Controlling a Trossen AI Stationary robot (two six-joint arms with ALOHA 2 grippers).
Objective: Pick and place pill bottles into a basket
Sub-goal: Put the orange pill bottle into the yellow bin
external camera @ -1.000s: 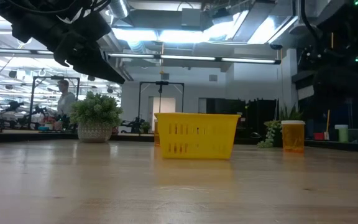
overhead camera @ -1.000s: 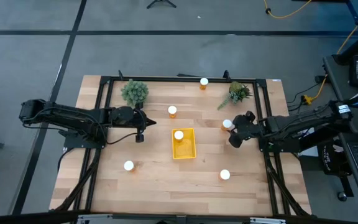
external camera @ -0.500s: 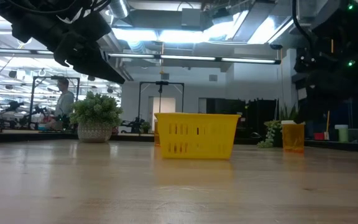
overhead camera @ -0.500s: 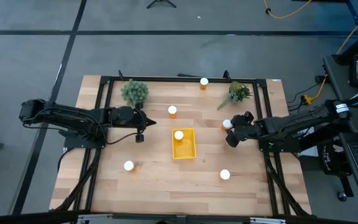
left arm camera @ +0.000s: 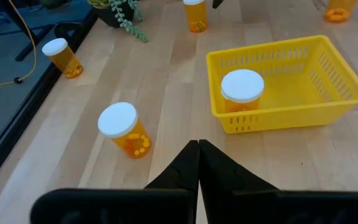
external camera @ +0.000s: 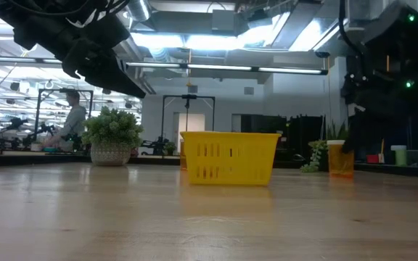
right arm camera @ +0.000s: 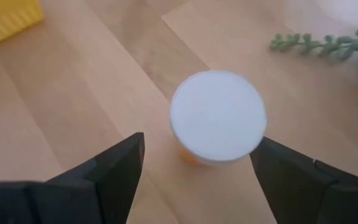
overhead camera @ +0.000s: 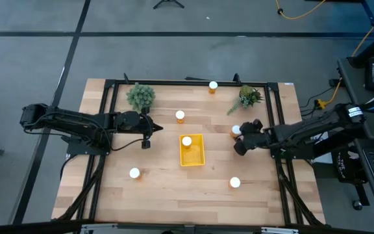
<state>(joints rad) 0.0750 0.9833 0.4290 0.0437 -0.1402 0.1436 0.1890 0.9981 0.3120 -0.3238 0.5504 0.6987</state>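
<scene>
The yellow basket (overhead camera: 193, 155) lies mid-table with one pill bottle (overhead camera: 186, 141) standing in it. Other orange, white-capped bottles stand on the table (overhead camera: 180, 116), (overhead camera: 213, 85), (overhead camera: 134, 173), (overhead camera: 234, 182). My right gripper (overhead camera: 245, 135) is open over a further bottle (overhead camera: 236, 129) right of the basket. In the right wrist view its fingers (right arm camera: 122, 163) stand on either side of that bottle's white cap (right arm camera: 217, 115). My left gripper (overhead camera: 149, 130) is shut and empty left of the basket. It points at the basket (left arm camera: 328, 62) and the bottle inside (left arm camera: 242, 88).
Two small green plants stand at the far side, one on the left (overhead camera: 140, 96) and one on the right (overhead camera: 247, 97), the latter close behind the right gripper. A black frame (overhead camera: 109, 110) runs round the table. Bare wood lies at the near side.
My right gripper has gone a little toward the table's left edge, over the bottle right of the basket, and now partly covers it from above. The bottles and the basket have kept still.
</scene>
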